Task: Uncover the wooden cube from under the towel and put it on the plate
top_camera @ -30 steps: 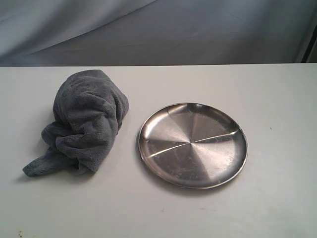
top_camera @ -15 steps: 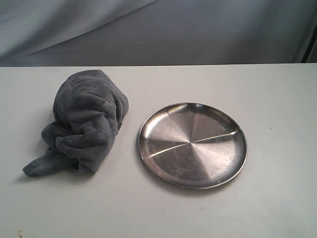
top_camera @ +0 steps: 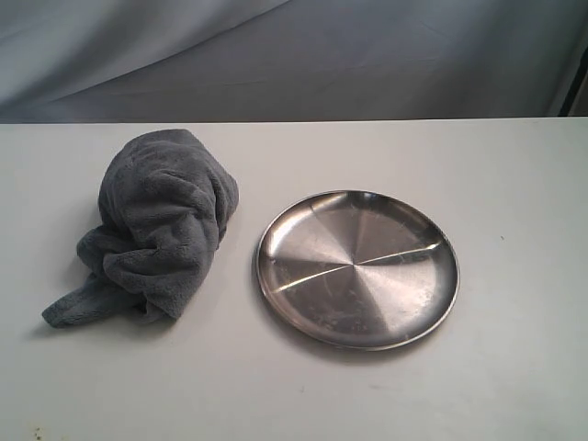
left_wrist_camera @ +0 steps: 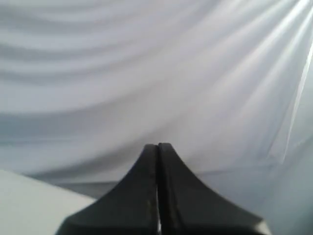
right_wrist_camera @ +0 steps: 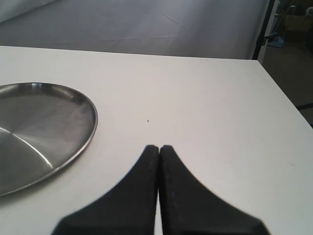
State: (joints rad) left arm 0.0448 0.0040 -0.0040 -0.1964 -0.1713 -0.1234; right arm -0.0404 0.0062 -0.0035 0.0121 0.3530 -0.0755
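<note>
The dark grey plush towel (top_camera: 156, 230) lies bunched in a mound on the left of the white table. The wooden cube is hidden; none of it shows. To the towel's right sits the round shiny steel plate (top_camera: 356, 268), with nothing on it; part of the plate (right_wrist_camera: 39, 127) also shows in the right wrist view. Neither arm appears in the exterior view. My left gripper (left_wrist_camera: 158, 146) is shut on nothing and faces the grey backdrop. My right gripper (right_wrist_camera: 159, 147) is shut on nothing, above bare table beside the plate.
The white table (top_camera: 514, 184) ends at a far edge against a grey cloth backdrop (top_camera: 294, 55). In the right wrist view the table's side edge (right_wrist_camera: 283, 93) shows, with a dark stand (right_wrist_camera: 266, 29) beyond it.
</note>
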